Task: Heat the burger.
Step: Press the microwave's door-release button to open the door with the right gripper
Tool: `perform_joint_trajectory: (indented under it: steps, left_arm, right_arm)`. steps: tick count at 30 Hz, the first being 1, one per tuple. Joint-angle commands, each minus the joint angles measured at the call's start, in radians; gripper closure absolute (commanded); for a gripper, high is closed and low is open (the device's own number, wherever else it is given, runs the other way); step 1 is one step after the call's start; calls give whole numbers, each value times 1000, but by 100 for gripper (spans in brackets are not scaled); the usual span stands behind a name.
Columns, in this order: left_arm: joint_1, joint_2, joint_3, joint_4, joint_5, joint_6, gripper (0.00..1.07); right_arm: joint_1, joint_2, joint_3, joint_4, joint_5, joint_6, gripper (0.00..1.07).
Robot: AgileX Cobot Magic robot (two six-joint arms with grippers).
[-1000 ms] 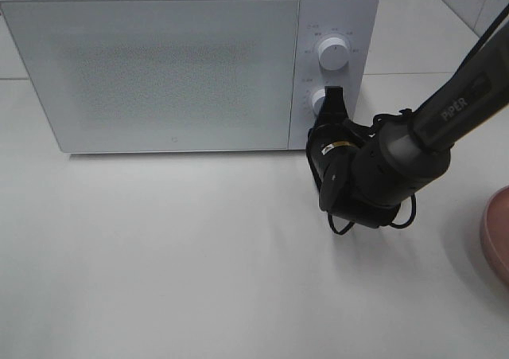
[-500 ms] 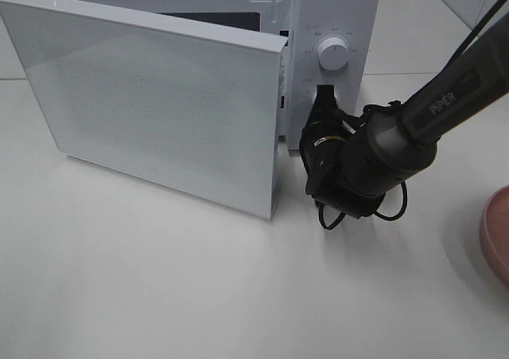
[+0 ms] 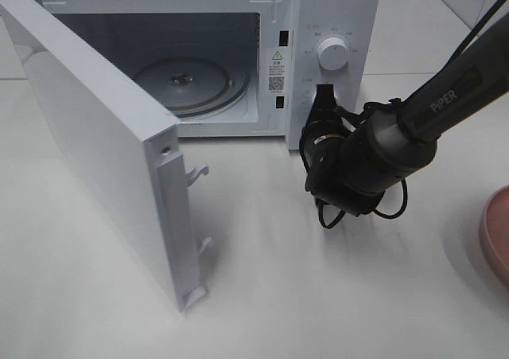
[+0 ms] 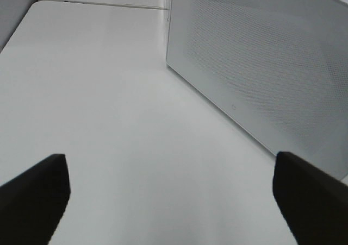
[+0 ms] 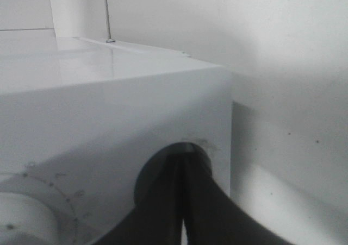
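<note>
the left claw (image 4: pixel 171 199) is hovering low over the white table (image 4: pixel 98 93), its two dark fingers (image 4: pixel 32 196) spread wide and holding nothing, facing the outer side of the microwave door (image 4: pixel 261 66). in the high view that door (image 3: pixel 103 160) is standing swung wide to the left, so the opening step is looking done. the microwave (image 3: pixel 334 1) is showing a bare cavity, with only the round glass tray (image 3: pixel 187 84) lying on its floor. on the control panel (image 3: pixel 354 25) the upper knob (image 3: pixel 332 54) is sitting untouched. just below it the right claw (image 3: pixel 322 104) is pointing into the panel with its jaws shut tight and nothing between them; its wrist view is too close and dark to say whether the tips (image 5: pixel 184 201) are pressing the panel or just off it. at the far right edge a pink plate (image 3: pixel 497 232) is peeking into view. the burger is not showing in any view, neither in the cavity nor on the visible part of that plate. so most of the job is remaining: fetching the burger, setting it on the tray, closing the door and turning the controls.
</note>
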Motion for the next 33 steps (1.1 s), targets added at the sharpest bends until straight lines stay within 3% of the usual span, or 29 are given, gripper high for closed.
perform_joint_trajectory:
  steps: [1, 13, 33]
  left_arm:
    - [4, -15, 3, -6, -16, 2, 13]
    - [4, -15, 3, -6, -16, 2, 13]
    - [4, -15, 3, -6, -16, 2, 13]
  right_arm:
    - [-56, -15, -89, -132, -178, -2, 107]
    - [-43, -42, -19, -138, -91, 21, 107]
    - [-17, -168, 176, -278, 36, 98, 107]
